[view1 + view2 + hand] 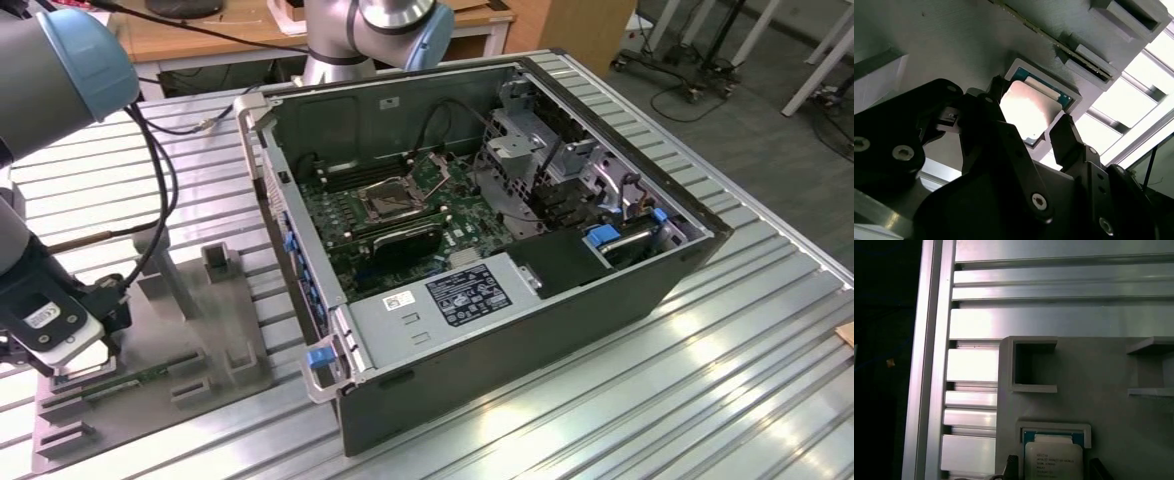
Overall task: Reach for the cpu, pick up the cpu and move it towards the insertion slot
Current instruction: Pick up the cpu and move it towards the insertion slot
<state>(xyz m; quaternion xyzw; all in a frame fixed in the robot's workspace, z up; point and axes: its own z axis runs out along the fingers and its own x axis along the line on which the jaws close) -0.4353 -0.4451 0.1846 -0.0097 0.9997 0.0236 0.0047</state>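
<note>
The cpu is a small shiny square chip lying flat in a raised square frame on the grey fixture plate. In the first wrist view the cpu shows its silver face with a green rim. My gripper hangs right over it, open, with one black finger on each side of the chip and a small gap to its edges. In the exterior view the gripper is low over the fixture plate at the left. The insertion slot sits on the motherboard inside the open computer case.
The open computer case stands on a slatted aluminium table, to the exterior view's right of the fixture. Grey posts and a memory stick rise from the fixture plate. A second arm's base stands behind the case.
</note>
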